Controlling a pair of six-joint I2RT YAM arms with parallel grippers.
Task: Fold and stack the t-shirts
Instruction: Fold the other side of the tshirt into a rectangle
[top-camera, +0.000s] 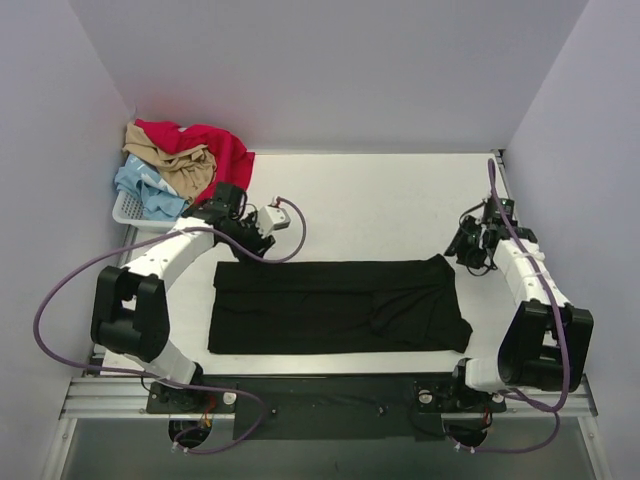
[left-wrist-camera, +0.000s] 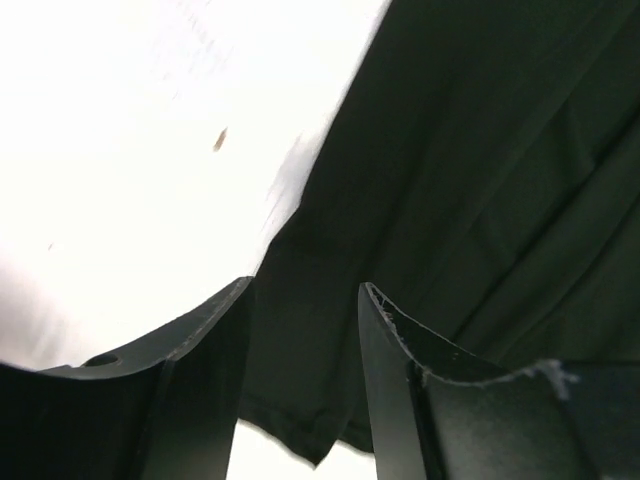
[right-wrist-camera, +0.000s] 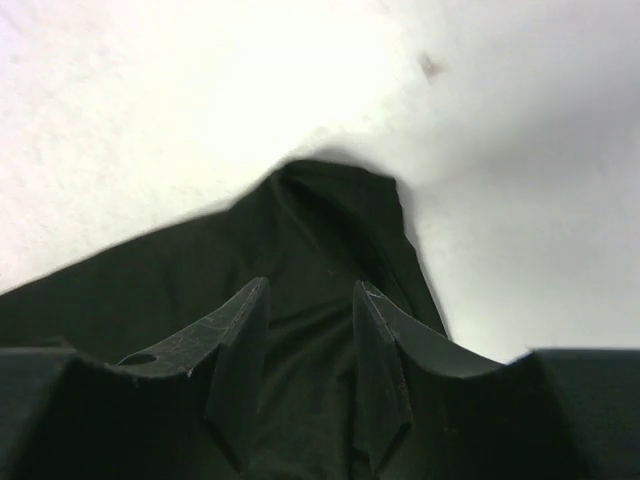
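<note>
**Both sets of jaws parted at the black t-shirt's far corners**

The black t-shirt (top-camera: 340, 305) lies flat on the white worktop (top-camera: 380, 200), folded into a long band that runs left to right between the two arms. Its right end is a little rumpled, with a small peak of cloth at the far right corner.

The left arm (top-camera: 170, 245) reaches to the band's far left corner. In its wrist view the left jaws stand apart, with the cloth's edge (left-wrist-camera: 480, 180) lying below the gap and nothing pinched between them.

The right arm (top-camera: 520, 265) reaches to the far right corner. The right jaws are also parted, and the raised corner of cloth (right-wrist-camera: 300, 260) shows through the gap, not clamped.

At the far left corner of the worktop sits a white basket (top-camera: 128, 210). A red t-shirt (top-camera: 215, 145), a tan t-shirt (top-camera: 180, 165) and a pale blue t-shirt (top-camera: 145, 190) are heaped in it, unfolded and well apart from the black one.
</note>
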